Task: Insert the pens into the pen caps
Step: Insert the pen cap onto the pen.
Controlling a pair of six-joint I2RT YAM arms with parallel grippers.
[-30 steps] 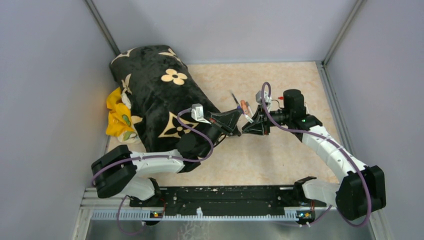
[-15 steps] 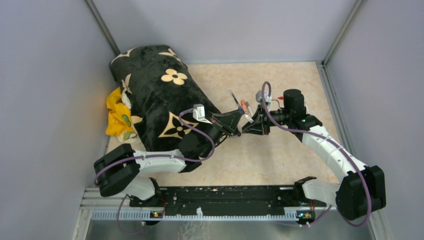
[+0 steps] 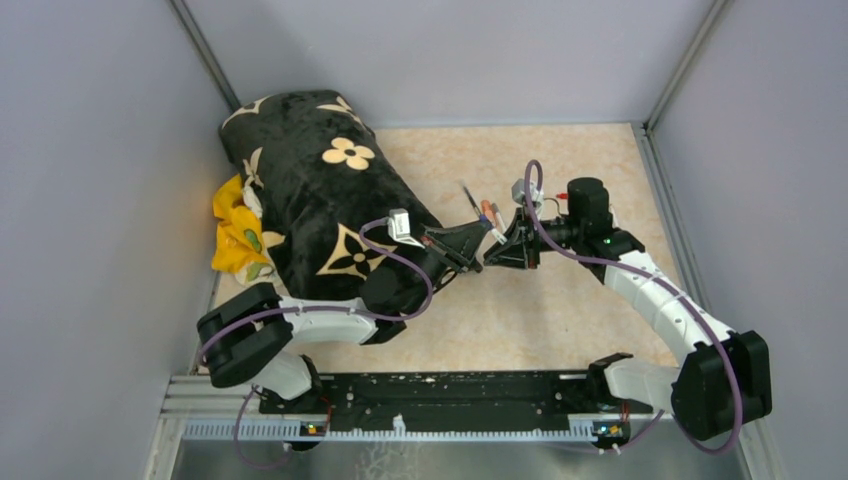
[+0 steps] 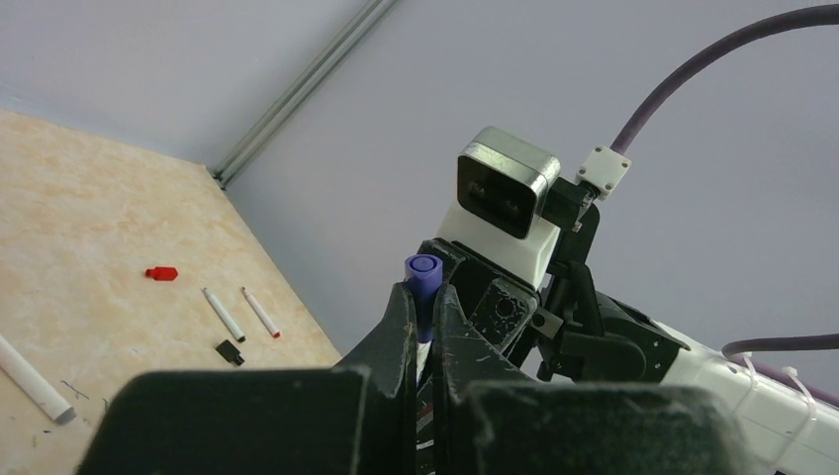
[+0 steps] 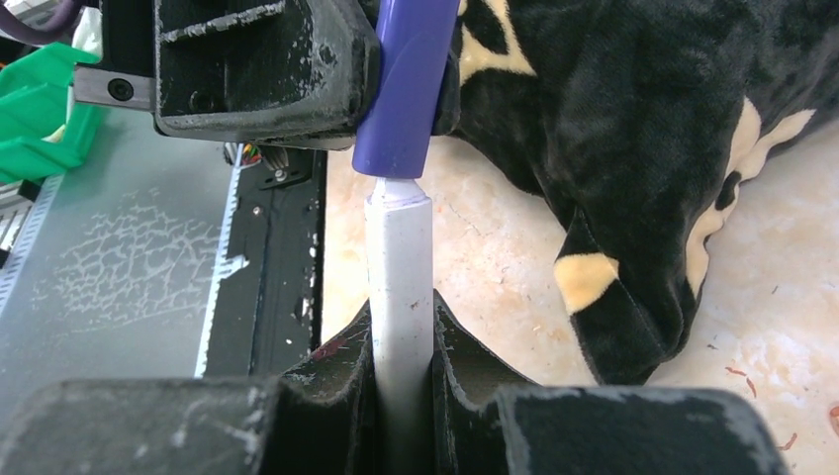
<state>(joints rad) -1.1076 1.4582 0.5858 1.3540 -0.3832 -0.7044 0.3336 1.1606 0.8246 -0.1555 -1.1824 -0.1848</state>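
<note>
My left gripper (image 4: 423, 297) is shut on a purple pen cap (image 4: 423, 282), whose closed end sticks out past the fingertips. My right gripper (image 5: 403, 332) is shut on a white-barrelled pen (image 5: 401, 267). In the right wrist view the pen's narrow tip sits in the open mouth of the purple cap (image 5: 406, 89), roughly in line with it. The two grippers meet tip to tip above the mid table (image 3: 487, 243). On the table lie two white pens (image 4: 224, 315) (image 4: 261, 313), a red cap (image 4: 161, 273), a black cap (image 4: 230, 351) and another white pen (image 4: 30, 376).
A black blanket with cream flowers (image 3: 320, 190) fills the left of the table, right beside the left arm, with a yellow cloth (image 3: 238, 235) at its edge. A thin dark pen (image 3: 466, 193) and an orange marker (image 3: 487, 210) lie just beyond the grippers. Grey walls enclose the table.
The left arm's elbow has swung a little to the right and its gripper has edged toward the right gripper. The right arm has held still.
</note>
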